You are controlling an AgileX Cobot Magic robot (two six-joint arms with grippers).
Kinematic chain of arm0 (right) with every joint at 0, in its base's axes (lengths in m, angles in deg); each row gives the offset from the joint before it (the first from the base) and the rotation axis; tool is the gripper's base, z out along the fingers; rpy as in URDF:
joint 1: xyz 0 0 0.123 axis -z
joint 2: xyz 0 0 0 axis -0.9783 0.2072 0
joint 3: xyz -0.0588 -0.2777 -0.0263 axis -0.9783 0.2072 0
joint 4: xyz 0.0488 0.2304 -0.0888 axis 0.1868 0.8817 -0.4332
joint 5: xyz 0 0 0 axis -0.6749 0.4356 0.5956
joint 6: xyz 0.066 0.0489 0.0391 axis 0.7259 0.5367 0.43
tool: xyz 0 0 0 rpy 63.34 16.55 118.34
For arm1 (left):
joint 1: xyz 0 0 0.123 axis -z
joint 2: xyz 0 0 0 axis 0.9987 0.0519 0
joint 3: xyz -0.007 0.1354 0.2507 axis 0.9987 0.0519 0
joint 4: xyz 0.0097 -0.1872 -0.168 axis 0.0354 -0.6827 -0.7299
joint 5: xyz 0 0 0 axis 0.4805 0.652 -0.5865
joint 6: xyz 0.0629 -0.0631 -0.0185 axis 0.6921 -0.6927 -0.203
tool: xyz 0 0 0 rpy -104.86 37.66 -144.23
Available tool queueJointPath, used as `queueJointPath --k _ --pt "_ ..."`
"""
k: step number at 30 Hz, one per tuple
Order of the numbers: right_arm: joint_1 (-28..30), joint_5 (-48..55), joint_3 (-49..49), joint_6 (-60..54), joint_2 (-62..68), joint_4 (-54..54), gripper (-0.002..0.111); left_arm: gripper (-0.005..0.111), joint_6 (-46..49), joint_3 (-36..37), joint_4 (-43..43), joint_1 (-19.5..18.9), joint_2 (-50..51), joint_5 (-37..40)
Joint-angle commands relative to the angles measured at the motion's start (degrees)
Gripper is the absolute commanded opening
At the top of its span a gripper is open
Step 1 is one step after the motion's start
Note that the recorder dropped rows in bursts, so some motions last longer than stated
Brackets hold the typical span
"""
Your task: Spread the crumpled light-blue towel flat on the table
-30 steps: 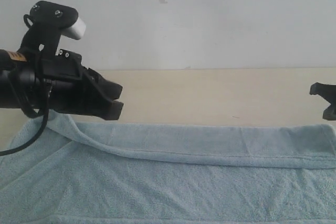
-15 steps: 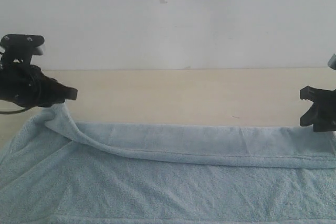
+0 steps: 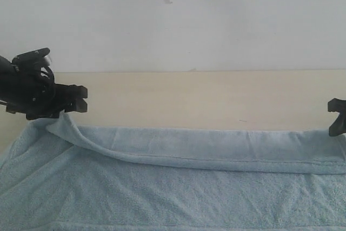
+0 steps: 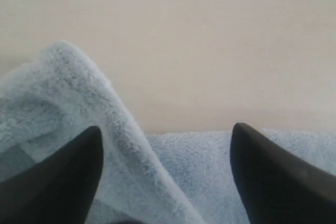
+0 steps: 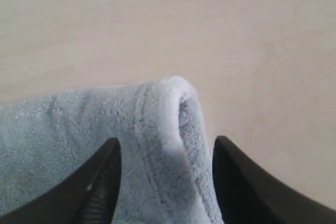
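The light-blue towel (image 3: pixel 178 193) lies across the front of the beige table (image 3: pixel 205 98). Its far edge is folded back over itself in a long band (image 3: pixel 216 147). My left gripper (image 3: pixel 80 99) is at the towel's raised far-left corner (image 3: pixel 60 121). In the left wrist view this gripper (image 4: pixel 165 135) is open, and the corner fold (image 4: pixel 105 114) rises between its fingers. At the right edge, only the tip of my right gripper (image 3: pixel 336 117) shows. It (image 5: pixel 165 145) stands open astride the rolled fold end (image 5: pixel 173 114).
A white-grey wall (image 3: pixel 173 20) stands behind the table's far edge. Bare tabletop (image 4: pixel 210 40) lies beyond both towel corners. The towel runs off the bottom and both sides of the exterior view.
My left arm has drawn back to the left and come down to the towel's far-left corner. My right gripper moved in a little, then back toward the right edge. The towel barely shifted.
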Motion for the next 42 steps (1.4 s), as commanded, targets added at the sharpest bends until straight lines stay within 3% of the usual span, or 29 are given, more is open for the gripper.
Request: queueJointPath --k 1,3,8,9,11,14,21,25,34,42 --pt "0.3 4.9 0.2 0.3 0.4 0.0 0.051 0.065 0.2 -0.3 -6.5 -0.3 1.0 0.2" --pt "0.3 9.8 0.2 -0.5 1.6 0.4 0.044 0.065 0.2 -0.3 -8.3 -0.3 1.4 1.0" --pt "-0.4 17.0 0.2 -13.3 3.3 13.8 0.002 0.065 0.2 -0.3 -8.3 -0.3 1.2 2.9" --pt "-0.7 17.8 0.2 -17.0 3.1 18.1 0.000 0.065 0.2 -0.3 -8.3 -0.3 1.2 3.1" --pt "-0.7 19.3 0.1 -23.7 2.9 25.5 0.000 0.065 0.2 -0.3 -8.3 -0.3 1.2 3.3" --pt "-0.2 17.2 0.0 -25.0 2.9 32.0 0.000 0.065 0.2 -0.3 -8.3 -0.3 1.2 3.3" --pt "0.5 -2.6 -0.3 -25.0 3.2 34.9 0.000 0.065 0.2 -0.3 -8.3 -0.3 0.9 2.3" --pt "0.5 -7.1 -1.8 -25.0 5.1 36.0 0.000 0.065 0.2 -0.3 -8.3 -0.3 -0.1 2.0" --pt "0.5 -1.2 -4.6 -20.9 9.4 38.8 0.000 0.065 6.6 -0.3 -7.5 -0.3 -5.8 2.2" --pt "0.5 5.6 -4.6 -21.1 9.4 39.0 0.000 0.065 10.5 0.5 -2.9 -0.3 -6.8 14.1"
